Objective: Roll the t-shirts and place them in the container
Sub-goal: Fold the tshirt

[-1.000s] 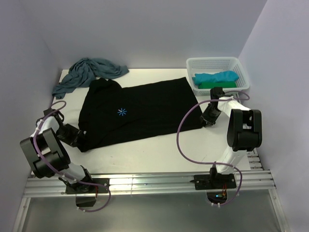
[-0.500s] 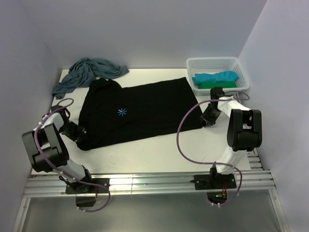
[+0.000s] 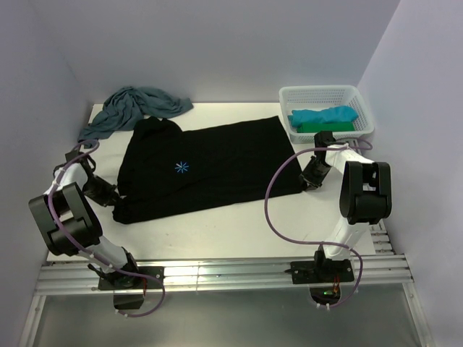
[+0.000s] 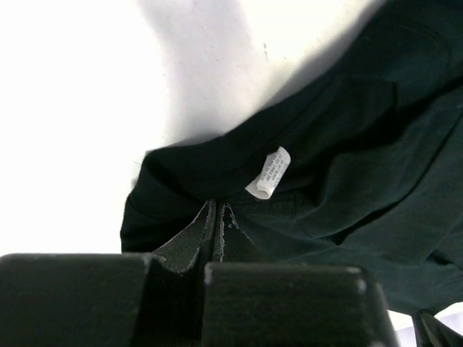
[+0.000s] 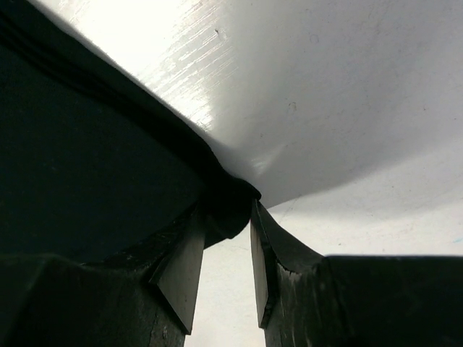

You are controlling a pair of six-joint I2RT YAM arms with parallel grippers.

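Your black tee (image 3: 206, 166) lies spread flat across the middle of the table (image 3: 239, 224), w/ its starburst mark (image 3: 182, 168) facing up. The L gripper (image 3: 114, 202) is at the tee's near-left corner, jaws pressed together on a pinch of black cloth at the tips. The L wrist cam shows a small white label (image 4: 269, 172) on the cloth just past them. The R gripper (image 3: 311, 181) is at the near-right corner, jaws part open at a bunched bit of the hem, w/ the cloth edge just at the fingertips. The grey-teal tee (image 3: 134, 108) sits crumpled at the far-left corner, right beside the black tee's far-left end. At far right you've got the white mesh basket (image 3: 325, 92) w/ a turquoise tee (image 3: 322, 115) and a green tee (image 3: 325, 127) inside, the green one nearer you
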